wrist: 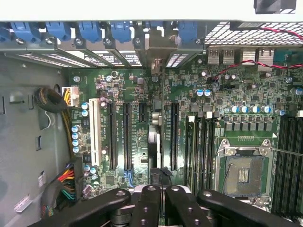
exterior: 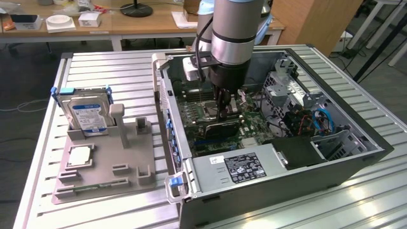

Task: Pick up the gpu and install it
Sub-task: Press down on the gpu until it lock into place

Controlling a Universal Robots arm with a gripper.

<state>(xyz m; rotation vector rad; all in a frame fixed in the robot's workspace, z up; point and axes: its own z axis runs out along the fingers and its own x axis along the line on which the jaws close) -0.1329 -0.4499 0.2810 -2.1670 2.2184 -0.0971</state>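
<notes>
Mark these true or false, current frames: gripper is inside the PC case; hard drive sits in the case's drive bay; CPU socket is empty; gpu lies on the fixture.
1. The gripper is inside the open computer case, above the motherboard. True.
2. The hard drive sits in the case's drive bay. False: it stands upright on the grey fixture outside the case, at the exterior view's left.
3. The CPU socket on the motherboard is empty. True.
4. The gpu lies on the fixture. False: it appears edge-on between the gripper's fingers, over the expansion slots inside the case.
</notes>
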